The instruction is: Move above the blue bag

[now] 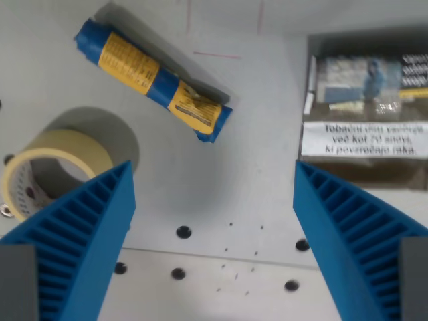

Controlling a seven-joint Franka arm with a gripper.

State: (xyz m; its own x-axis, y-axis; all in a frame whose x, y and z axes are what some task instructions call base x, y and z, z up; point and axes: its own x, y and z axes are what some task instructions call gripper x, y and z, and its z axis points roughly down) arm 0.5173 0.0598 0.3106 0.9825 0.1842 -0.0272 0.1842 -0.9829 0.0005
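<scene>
The blue bag (152, 77) is a rolled blue bundle with yellow labels, lying slantwise on the light table in the upper left of the wrist view. My gripper (214, 175) is open and empty, its two blue ribbed fingers (80, 241) standing apart at the bottom left and bottom right. The bag lies above and to the wrist view's left of the gap between the fingers, apart from both.
A roll of pale yellow tape (50, 170) stands at the left, partly behind the left finger. A dark tobacco pack (366, 110) with a white warning label lies at the right. Several small dark holes (183, 232) dot the table below centre.
</scene>
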